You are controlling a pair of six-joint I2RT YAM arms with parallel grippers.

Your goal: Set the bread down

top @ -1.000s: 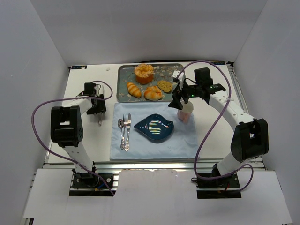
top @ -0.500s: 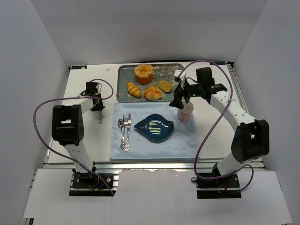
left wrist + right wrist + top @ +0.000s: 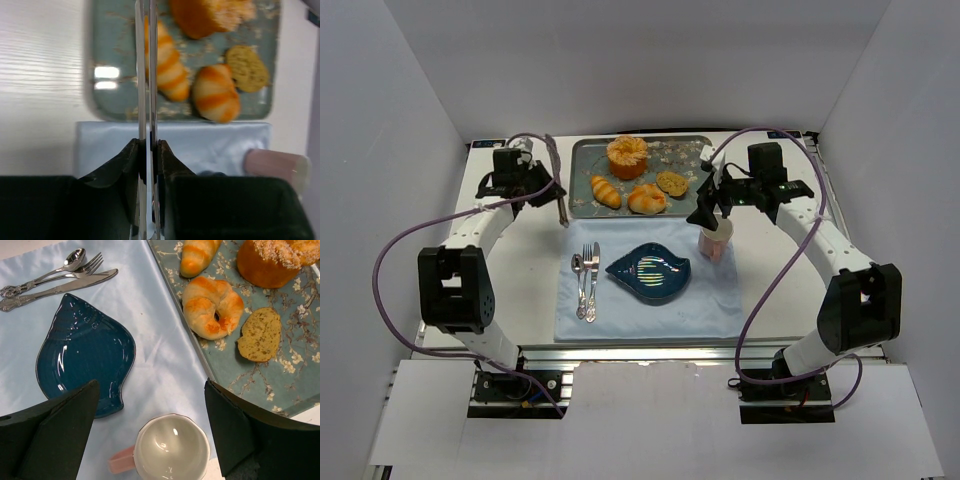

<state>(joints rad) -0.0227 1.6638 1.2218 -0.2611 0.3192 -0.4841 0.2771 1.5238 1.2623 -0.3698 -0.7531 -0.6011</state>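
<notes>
The left tool [image 3: 148,147] is clamped on a pair of slim metal tongs [image 3: 140,60], whose two blades lie almost together and reach out over the near-left part of the tray [image 3: 582,165]. Under the blades lies a striped croissant [image 3: 167,65], with a paler bun [image 3: 215,95] beside it. The bread [image 3: 627,155] sits on the tray, untouched.

The right tool [image 3: 151,390] has its fingers spread wide apart and holds nothing, hanging above a pink cup [image 3: 172,447]. The cup stands on a pale blue cloth [image 3: 150,330] beside a blue shell-shaped plate [image 3: 85,350]. The cloth lies on the white surface [image 3: 520,270].
</notes>
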